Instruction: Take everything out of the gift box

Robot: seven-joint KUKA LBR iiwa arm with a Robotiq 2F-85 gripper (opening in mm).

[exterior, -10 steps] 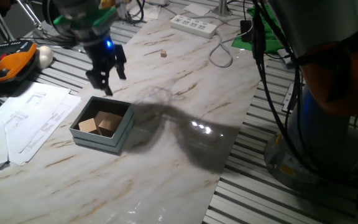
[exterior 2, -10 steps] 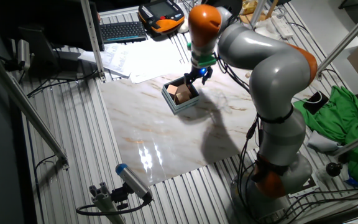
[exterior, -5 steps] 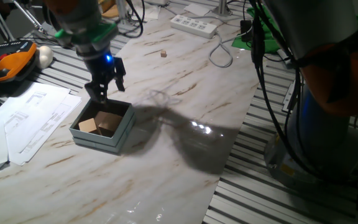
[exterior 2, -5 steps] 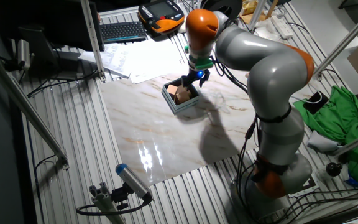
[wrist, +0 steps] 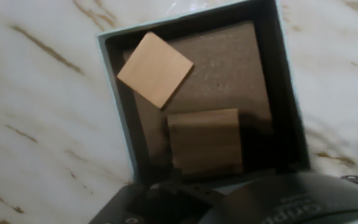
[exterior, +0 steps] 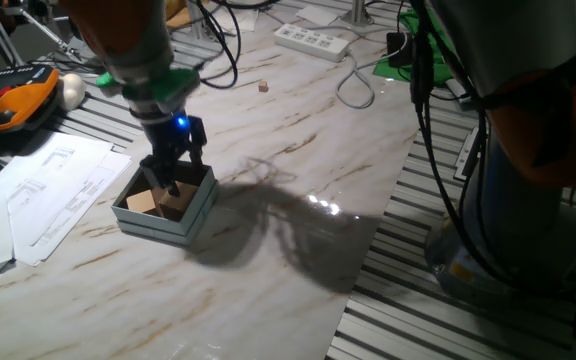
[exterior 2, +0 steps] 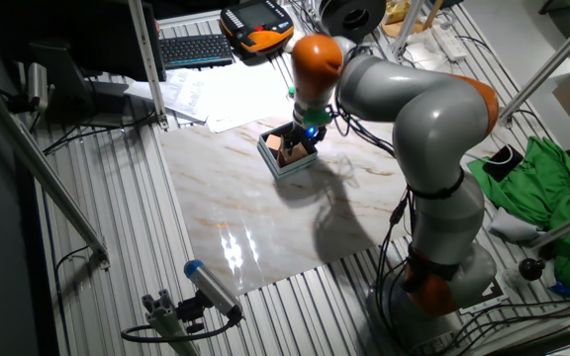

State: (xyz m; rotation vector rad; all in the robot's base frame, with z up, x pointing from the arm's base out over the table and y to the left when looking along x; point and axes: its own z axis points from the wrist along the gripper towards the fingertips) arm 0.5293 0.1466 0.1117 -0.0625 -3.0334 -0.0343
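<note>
2 blocks lie in the box (exterior: 193, 210), which sits on the bench (exterior: 298, 150) just right of the white papers (exterior: 48, 190): one block (wrist: 155, 70) in a corner, the other block (wrist: 205, 142) beside it, nearest the camera in the hand view. At the box's right side the gripper (exterior: 173, 172) reaches down into it, fingers wide open and holding nothing visible.
</note>
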